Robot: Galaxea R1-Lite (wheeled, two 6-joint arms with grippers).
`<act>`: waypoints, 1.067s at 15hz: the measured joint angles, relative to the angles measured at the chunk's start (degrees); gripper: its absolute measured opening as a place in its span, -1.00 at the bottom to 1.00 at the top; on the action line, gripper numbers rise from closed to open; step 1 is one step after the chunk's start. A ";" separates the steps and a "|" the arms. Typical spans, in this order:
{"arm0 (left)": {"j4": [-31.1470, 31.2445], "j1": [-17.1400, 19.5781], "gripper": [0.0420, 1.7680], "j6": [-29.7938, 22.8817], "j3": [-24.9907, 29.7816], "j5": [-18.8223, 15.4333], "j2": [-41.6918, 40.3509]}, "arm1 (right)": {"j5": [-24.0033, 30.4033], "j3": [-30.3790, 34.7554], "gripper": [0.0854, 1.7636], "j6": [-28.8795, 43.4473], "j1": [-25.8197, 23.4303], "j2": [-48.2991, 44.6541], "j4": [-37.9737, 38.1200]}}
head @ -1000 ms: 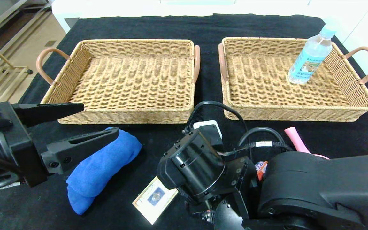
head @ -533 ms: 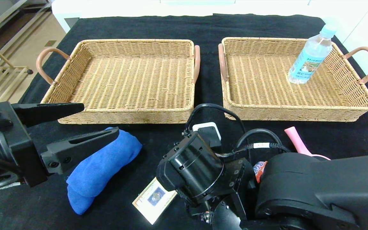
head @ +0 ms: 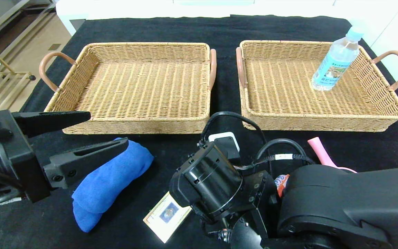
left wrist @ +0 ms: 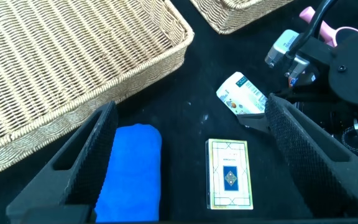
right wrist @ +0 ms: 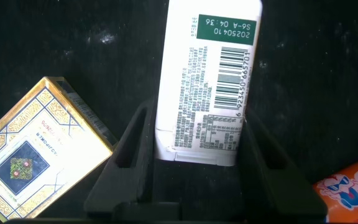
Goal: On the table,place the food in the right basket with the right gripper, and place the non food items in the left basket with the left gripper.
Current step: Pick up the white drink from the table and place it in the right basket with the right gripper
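Observation:
My right gripper (right wrist: pixel 197 118) is low over the table's front, shut on a white food pack (right wrist: pixel 207 74) with a barcode, its fingers against both long sides. In the head view the right wrist (head: pixel 216 186) hides that pack. My left gripper (head: pixel 109 128) hovers open at the front left above a folded blue cloth (head: pixel 111 180), with nothing between its fingers. A gold-and-blue card box (head: pixel 166 216) lies between the two arms. The left basket (head: pixel 136 128) holds nothing. The right basket (head: pixel 323 122) holds an upright water bottle (head: pixel 335 62).
An orange snack packet (right wrist: pixel 350 190) lies just beside the right gripper, and a pink object (head: pixel 320 148) sticks out behind the right arm. Both baskets stand side by side across the middle of the black table, with a narrow gap between their handles.
The right wrist has edged very slightly in the head view. The left arm, cloth, card box and bottle have not moved.

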 joint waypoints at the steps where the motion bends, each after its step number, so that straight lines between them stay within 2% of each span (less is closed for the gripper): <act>1: -0.02 0.00 0.94 0.00 0.00 -0.02 0.00 | -0.02 0.00 -0.12 0.02 0.01 0.00 0.00; 9: 0.00 0.00 0.94 0.02 0.02 -0.02 -0.04 | 0.46 0.46 -0.12 0.20 0.26 -0.82 -0.05; 16: -0.02 0.00 0.94 0.02 0.05 0.00 -0.11 | 6.64 3.41 -0.13 0.38 0.56 -5.36 -0.57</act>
